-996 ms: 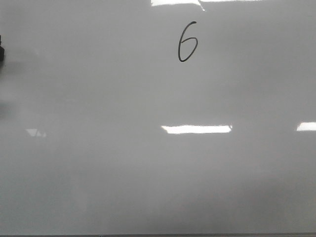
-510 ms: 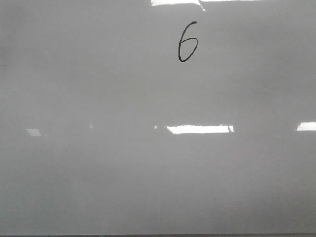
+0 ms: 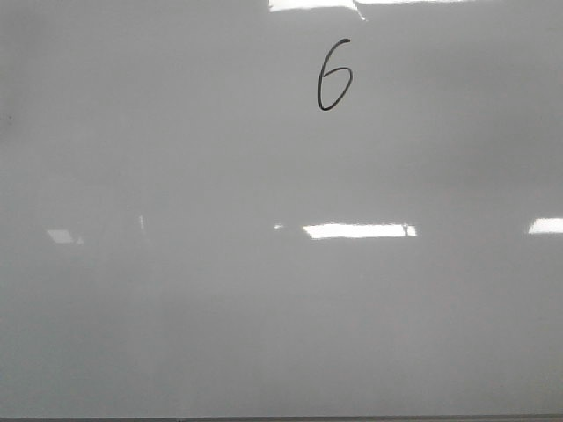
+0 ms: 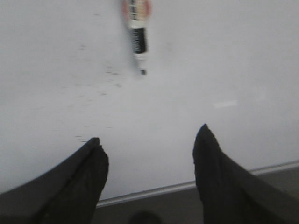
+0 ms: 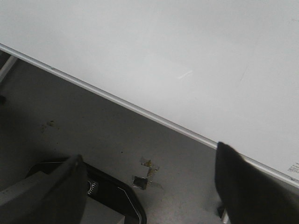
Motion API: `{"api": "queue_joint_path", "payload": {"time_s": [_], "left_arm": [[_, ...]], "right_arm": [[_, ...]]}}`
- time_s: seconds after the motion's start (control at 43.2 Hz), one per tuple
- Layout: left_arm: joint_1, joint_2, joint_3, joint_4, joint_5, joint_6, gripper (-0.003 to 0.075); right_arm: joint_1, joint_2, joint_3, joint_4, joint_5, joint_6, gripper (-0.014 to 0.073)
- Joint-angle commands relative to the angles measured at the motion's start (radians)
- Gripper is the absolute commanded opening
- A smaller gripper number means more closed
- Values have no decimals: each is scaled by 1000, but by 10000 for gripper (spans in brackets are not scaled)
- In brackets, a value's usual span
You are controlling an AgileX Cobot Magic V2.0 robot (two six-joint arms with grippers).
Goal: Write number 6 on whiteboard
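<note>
A thin black hand-drawn number 6 (image 3: 333, 76) stands near the top middle of the pale glossy whiteboard (image 3: 220, 316) in the front view. Neither gripper shows in that view. In the left wrist view my left gripper (image 4: 149, 140) is open and empty above the whiteboard (image 4: 224, 56) near its edge. A marker (image 4: 137, 32) lies loose on the board beyond the fingers, tip toward them. My right gripper (image 5: 152, 161) is open and empty over the grey floor beside the whiteboard (image 5: 163, 42).
Bright light reflections (image 3: 356, 230) lie across the board. Faint ink specks (image 4: 110, 74) dot the board near the marker. A metal frame edge (image 5: 117, 100) borders the board. A dark base part (image 5: 112, 196) and scraps of tape (image 5: 145, 175) sit on the floor.
A dark object at the left edge of the front view has gone out of sight. The reflections have shifted slightly. The 6 is unchanged.
</note>
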Motion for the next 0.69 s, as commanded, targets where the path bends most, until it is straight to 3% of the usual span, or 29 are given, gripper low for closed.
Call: {"api": "queue_joint_path", "payload": {"time_s": [0.0,0.51,0.579,0.672], "left_arm": [[-33,-48,-36,-137,-19,86,402],[-61,-92,-36,-174,-54,88,395],[-61,-92,-36,-174,-59,88,363],[-61,-92,-36,-174,-61,88,286]], "right_arm": [[-8,-23,-29,-3,-54,0,581],[-8,-98,5,-3,-175,-1,580],[-8,-98,5,-3,-180,-1,542],[-8,-98,5,-3,-181,-1,397]]}}
